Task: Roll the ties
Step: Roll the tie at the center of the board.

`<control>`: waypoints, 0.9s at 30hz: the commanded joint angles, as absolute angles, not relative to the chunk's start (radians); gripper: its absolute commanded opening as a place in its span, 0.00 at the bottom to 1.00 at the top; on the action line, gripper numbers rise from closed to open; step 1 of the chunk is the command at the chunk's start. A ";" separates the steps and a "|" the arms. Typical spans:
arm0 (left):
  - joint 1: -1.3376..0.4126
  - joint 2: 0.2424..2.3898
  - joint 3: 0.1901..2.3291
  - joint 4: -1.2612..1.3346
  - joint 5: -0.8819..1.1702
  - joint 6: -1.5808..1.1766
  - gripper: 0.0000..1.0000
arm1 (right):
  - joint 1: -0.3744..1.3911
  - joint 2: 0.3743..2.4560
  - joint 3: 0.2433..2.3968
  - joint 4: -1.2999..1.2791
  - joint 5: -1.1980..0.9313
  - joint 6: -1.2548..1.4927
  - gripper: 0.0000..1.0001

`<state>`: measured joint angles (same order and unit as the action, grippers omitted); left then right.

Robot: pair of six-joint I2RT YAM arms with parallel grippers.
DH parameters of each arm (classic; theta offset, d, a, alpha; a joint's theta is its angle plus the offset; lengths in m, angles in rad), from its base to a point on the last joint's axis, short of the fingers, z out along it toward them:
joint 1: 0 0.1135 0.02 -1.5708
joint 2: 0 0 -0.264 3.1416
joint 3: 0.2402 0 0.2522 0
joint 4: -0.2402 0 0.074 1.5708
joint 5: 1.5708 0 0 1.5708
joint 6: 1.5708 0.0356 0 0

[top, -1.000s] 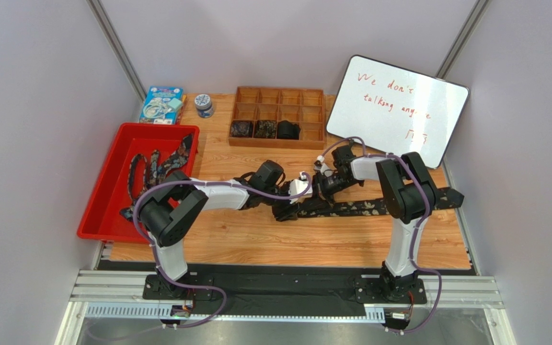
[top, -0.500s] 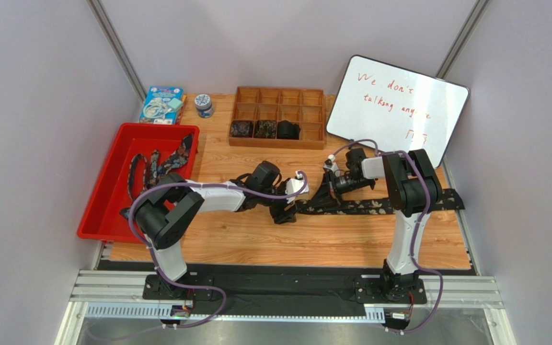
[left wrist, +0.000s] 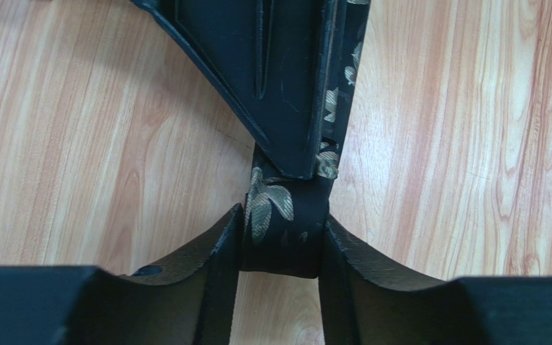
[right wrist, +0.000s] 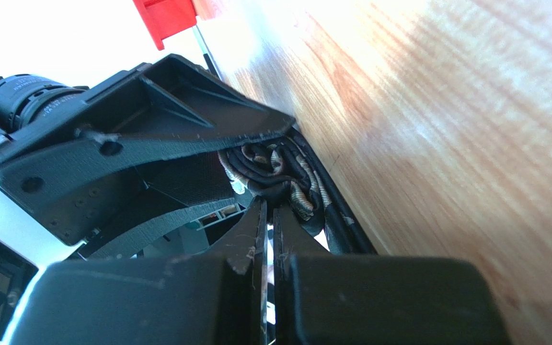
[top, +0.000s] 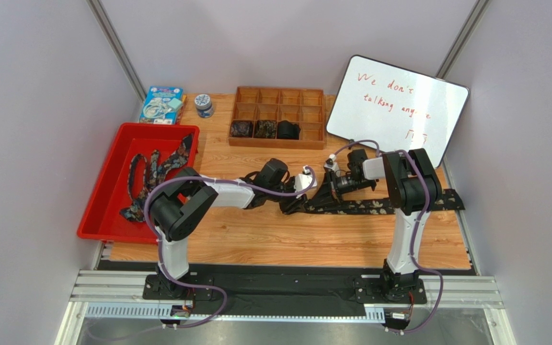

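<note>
Wood-grain table [top: 257, 244], pale booth walls: both sets of my jaws meet at mid-table over one patterned tie [top: 380, 207]. Its long tail lies flat and straight, running away from my right jaws toward the table's right edge. It is laid out that way, I judge, so the fabric can feed into a roll without twisting. My left jaws are closed around the tie's rolled end [left wrist: 284, 230], with a finger [left wrist: 214, 251] touching each side of the small coil, a hold that looks meant to stop the turns springing loose. My right jaws are pressed shut, tips at the same coil, directly opposite my left jaws. They seem to serve as a pin for the roll's core, though I cannot tell whether a layer of fabric is nipped between them. The roll already has several turns, with a long tail of tie not yet wound. Well off to the outer side of my left jaws, a red tray [top: 110, 180] holds more loose ties [top: 149, 172]. Beyond both jaws, a divided wooden box [top: 279, 100] carries three finished coils [top: 264, 129] in its nearest row, each in its own compartment, presumably where this one is bound.
</note>
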<state>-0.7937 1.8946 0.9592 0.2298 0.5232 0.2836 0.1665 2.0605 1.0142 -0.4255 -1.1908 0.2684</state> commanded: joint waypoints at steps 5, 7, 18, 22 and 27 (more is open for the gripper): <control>-0.839 1.924 1.012 0.075 0.448 0.354 0.36 | 0.164 2.106 0.991 -0.451 -1.121 0.336 0.00; -0.844 1.919 1.034 0.011 0.413 0.364 0.27 | 0.163 2.091 0.992 -0.460 -1.124 0.334 0.00; -0.861 1.864 1.184 -0.438 0.261 0.476 0.11 | 0.152 2.049 1.098 -0.712 -0.954 0.152 0.00; -0.862 1.845 1.246 -0.511 0.253 0.479 0.22 | 0.152 2.069 1.108 -0.712 -0.920 0.144 0.00; -0.862 1.787 1.236 -0.512 0.325 0.477 0.46 | 0.153 2.066 1.086 -0.704 -0.887 0.127 0.00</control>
<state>-0.8745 1.8748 1.2259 -0.4080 0.3046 0.4591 0.1684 2.0571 1.1027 -0.6727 -1.0447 0.1501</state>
